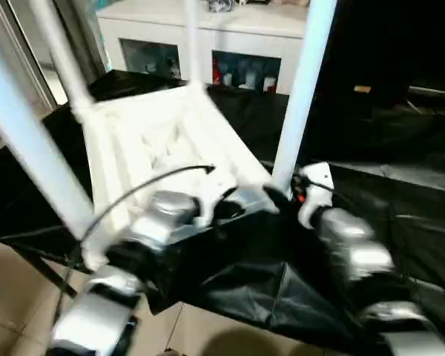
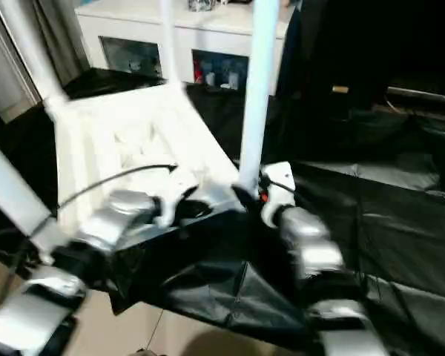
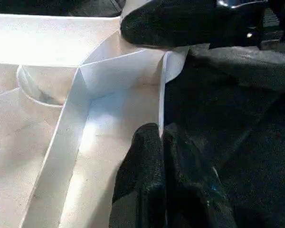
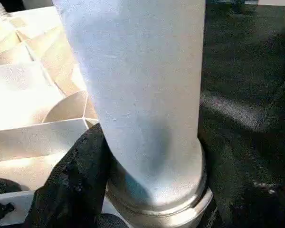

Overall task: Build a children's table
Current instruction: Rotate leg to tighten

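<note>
At the far left of the head view, a white leg (image 1: 26, 141) is seen rising steeply from the near left corner of the children's table (image 1: 163, 141), which lies upside down on a black sheet (image 1: 371, 170), its ribbed underside facing up in the centre-left of the frame. A second leg (image 1: 63, 59) stands at the far left corner. The left forearm (image 1: 96, 315) is angled up from the lower left edge toward the table's near rim, with a black cable (image 1: 144, 182) arching over it. The left gripper (image 1: 219, 204) is placed at that rim; in the left wrist view its fingers (image 3: 149, 180) are pressed together, one on either side of the thin white edge wall (image 3: 162, 99), so the rim is pinched. Right of centre, another leg (image 1: 304, 81) stands in the near right corner socket. The right forearm (image 1: 356, 256) is stretched from the lower right toward its base. The right gripper (image 1: 278, 194) is set around the foot of this leg; one black finger (image 4: 71, 185) is seen lying against the tube just above the socket collar (image 4: 166, 213), the jaws spread to the leg's width. Behind, at the top of the frame, a white cabinet (image 1: 245, 30) is visible.
</note>
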